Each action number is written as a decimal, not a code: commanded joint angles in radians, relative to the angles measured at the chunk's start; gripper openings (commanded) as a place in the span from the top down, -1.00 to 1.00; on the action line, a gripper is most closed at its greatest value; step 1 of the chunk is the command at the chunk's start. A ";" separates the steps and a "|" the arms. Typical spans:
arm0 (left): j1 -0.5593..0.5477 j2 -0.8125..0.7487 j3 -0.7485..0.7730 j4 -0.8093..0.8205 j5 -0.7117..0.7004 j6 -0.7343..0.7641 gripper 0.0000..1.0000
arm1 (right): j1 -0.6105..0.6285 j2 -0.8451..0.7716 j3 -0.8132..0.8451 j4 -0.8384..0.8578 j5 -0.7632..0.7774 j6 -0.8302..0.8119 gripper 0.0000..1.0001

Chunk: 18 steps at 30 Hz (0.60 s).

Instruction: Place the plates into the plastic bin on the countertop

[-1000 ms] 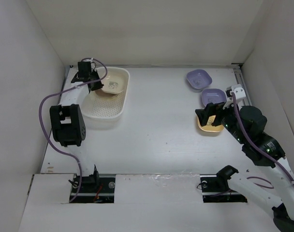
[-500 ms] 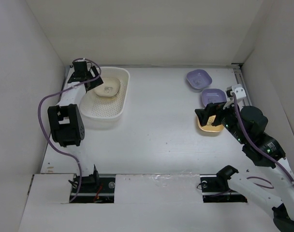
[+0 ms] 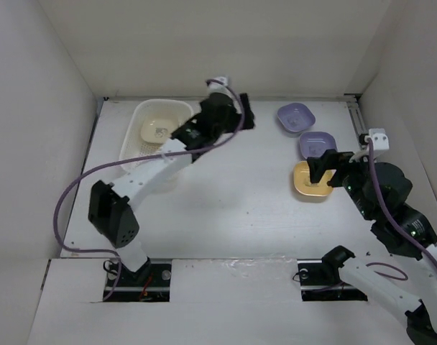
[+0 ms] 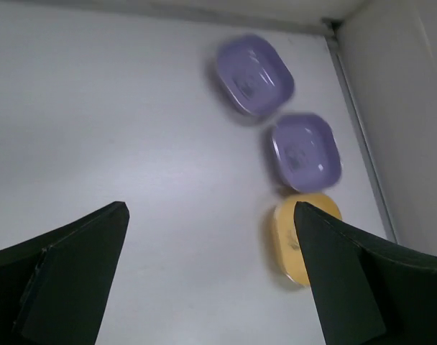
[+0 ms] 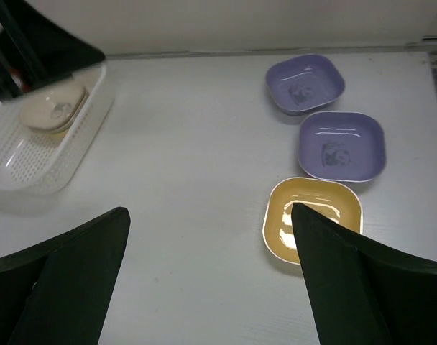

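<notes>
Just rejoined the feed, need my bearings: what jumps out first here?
Three plates line the right side of the countertop: the far lavender plate, the middle lavender plate and the near yellow-orange plate, with the open right tool hovering over that last one. At far left the plastic bin holds a cream plate, and the left arm reaches across the middle with the left tool open and empty.

Bright, soft overhead light, faint shadows on the tabletop. Left wrist view motion-blurred. Glare on the yellow dish at 4 o'clock.
</notes>
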 commanded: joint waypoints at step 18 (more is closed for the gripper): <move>-0.418 0.706 0.395 -0.105 -0.020 -0.278 -0.99 | -0.006 -0.115 0.072 -0.102 0.132 0.078 -1.00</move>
